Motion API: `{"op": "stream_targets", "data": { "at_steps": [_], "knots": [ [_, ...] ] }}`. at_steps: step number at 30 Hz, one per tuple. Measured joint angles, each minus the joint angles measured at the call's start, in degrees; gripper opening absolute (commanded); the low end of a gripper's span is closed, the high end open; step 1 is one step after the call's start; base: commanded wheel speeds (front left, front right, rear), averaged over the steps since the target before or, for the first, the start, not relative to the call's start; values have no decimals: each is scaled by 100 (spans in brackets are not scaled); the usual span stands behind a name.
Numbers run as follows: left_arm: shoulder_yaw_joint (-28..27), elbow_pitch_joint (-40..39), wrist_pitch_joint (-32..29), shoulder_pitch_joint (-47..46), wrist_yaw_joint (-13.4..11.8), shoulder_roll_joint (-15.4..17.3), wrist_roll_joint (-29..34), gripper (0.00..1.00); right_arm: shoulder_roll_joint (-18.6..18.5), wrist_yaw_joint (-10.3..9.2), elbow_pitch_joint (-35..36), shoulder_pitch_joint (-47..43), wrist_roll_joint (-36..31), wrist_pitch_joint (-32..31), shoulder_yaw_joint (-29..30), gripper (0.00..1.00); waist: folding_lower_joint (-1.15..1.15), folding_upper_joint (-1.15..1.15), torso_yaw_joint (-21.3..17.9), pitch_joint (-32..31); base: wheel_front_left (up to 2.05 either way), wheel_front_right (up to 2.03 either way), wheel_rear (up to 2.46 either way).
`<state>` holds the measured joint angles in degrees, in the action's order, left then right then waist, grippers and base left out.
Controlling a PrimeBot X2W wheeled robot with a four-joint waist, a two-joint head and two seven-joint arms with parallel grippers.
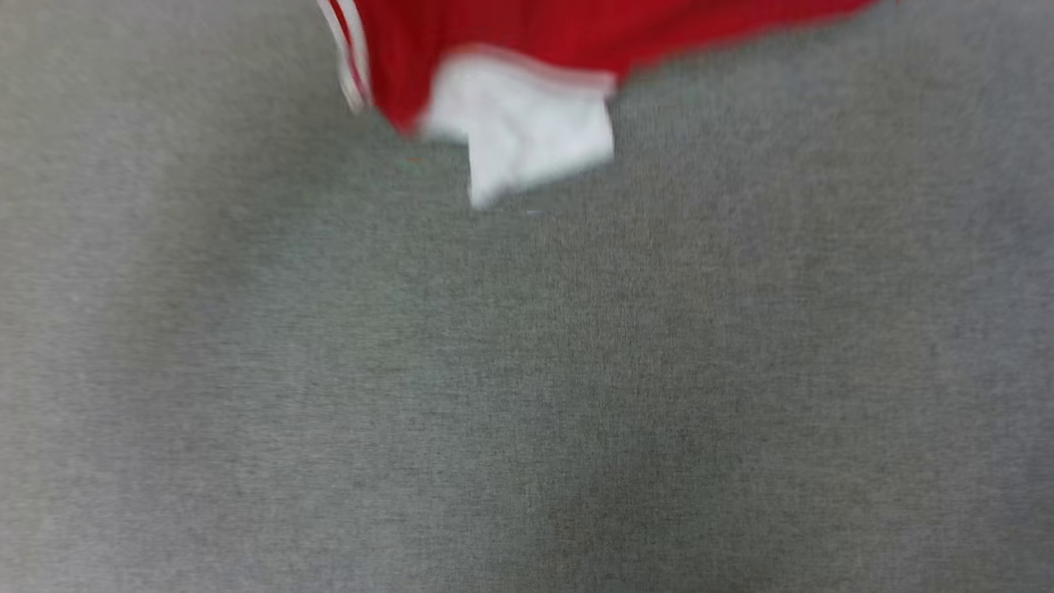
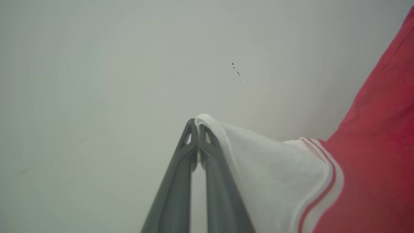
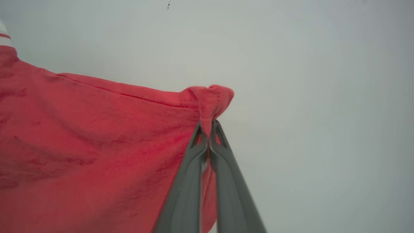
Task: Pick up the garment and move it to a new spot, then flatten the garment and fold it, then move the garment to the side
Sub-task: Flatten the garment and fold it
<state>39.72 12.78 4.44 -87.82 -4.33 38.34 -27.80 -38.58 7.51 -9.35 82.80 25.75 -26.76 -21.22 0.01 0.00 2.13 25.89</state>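
Garment (image 1: 576, 33) hangs stretched between two pinches, at 12 o'clock in the head view.
The left gripper (image 2: 198, 127) is pressed together on the edge of the sleeve (image 2: 275, 168), and the right gripper (image 3: 210, 127) on a bunched red corner (image 3: 212, 97). Gripping two far ends likely keeps the cloth spread, ready to be laid flat on the grey surface (image 1: 527, 395). The blurred head view places the garment against that surface, with a white sleeve dangling toward 6 o'clock. The wrist views add each pinch close up, the red body running off to 3 o'clock in the left one and to 9 o'clock in the right.
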Motion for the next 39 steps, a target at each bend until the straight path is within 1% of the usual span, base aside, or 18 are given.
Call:
{"op": "stream_targets", "data": {
  "at_steps": [5, 10, 14, 17, 19, 24, 28, 33, 39],
  "knots": [
    [-154, 906, 41, -1163, 290, -325, 7, 0, 246, 1, -578, 1060, -497, 294, -67, 0, 0, 0, -57, 466, 0, 0, 0],
    [-187, 1621, 214, -2185, 511, -547, 155, 0, 501, 1, -1224, 1942, -758, 613, -185, 0, 1, 0, -75, 777, 0, 0, 0],
    [-190, 2085, 352, -2708, 639, -689, 219, 0, 609, 1, -1806, 2514, -861, 831, -311, 0, 0, 0, -49, 879, 0, 0, 0],
    [-136, 2371, 442, -2861, 736, -792, 243, 0, 671, 1, -2227, 2739, -868, 988, -455, 0, 0, 0, -8, 920, 0, 0, 0],
    [-118, 2544, 519, -2869, 780, -850, 232, 0, 728, 1, -2477, 2809, -858, 1105, -546, 0, 0, 0, 12, 953, 0, 0, 0],
    [-26, 2917, 673, -2841, 891, -861, 181, 0, 817, 1, -2994, 2870, -683, 1395, -824, 0, 0, 0, 19, 1063, 0, 0, 0],
    [56, 3166, 792, -2559, 980, -905, 120, 0, 835, 1, -3312, 2708, -515, 1637, -1071, 0, 0, 0, 9, 1103, 0, 0, 0],
    [152, 3348, 945, -1989, 1040, -970, 15, 0, 921, 0, -3632, 2186, -191, 1960, -1348, 0, 0, 0, -13, 1021, 0, 0, 0],
    [197, 3334, 1038, -875, 1073, -951, -166, 0, 1069, 1, -3683, 1209, 232, 2341, -1697, 0, 0, 0, -62, 780, 0, 0, 0]
  ]
}}
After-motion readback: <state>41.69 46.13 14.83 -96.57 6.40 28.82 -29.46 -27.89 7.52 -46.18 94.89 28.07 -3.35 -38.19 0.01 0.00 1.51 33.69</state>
